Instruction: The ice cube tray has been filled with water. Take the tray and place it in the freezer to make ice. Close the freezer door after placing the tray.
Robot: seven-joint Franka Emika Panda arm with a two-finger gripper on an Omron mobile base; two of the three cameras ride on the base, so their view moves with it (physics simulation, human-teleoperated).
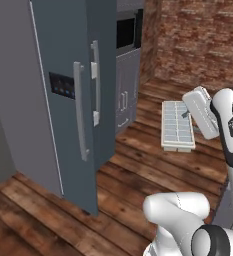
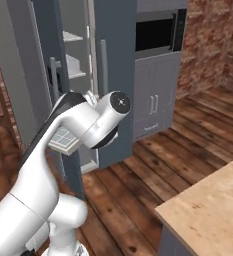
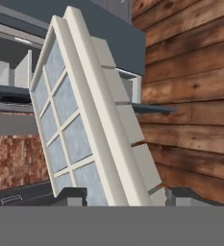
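**Tray in hand, freezer still ahead**

Left base view: the ice cube tray (image 1: 177,125) hangs in the air over the wooden floor (image 1: 153,170), held at its right end by the gripper (image 1: 188,114) on the white arm (image 1: 231,130). It is well apart from the freezer door (image 1: 63,100), which stands swung out toward the camera, its dark control display (image 1: 62,85) and long grey handle (image 1: 80,118) facing us. Beyond it are grey cabinets (image 1: 125,92) and a brick wall (image 1: 198,40).

Right base view: the arm's elbow covers most of the tray; a corner of its grid (image 2: 64,138) peeks out below the arm. Behind it the freezer (image 2: 75,55) stands open, with grey shelves visible between the door and the fridge's other door (image 2: 115,75). A wooden bench (image 2: 213,210) fills the lower right corner.

Hand view: the tray (image 3: 80,129) runs tilted up from between the finger tips (image 3: 70,194), which sit against its two sides, so the gripper is clenched on it. Freezer shelves and bins (image 3: 12,72) show past its far end.

Judging progress: the pickup is done and the door is open. Still left are carrying the tray across to a shelf, setting it down level so the water stays in, letting go, and closing the door.
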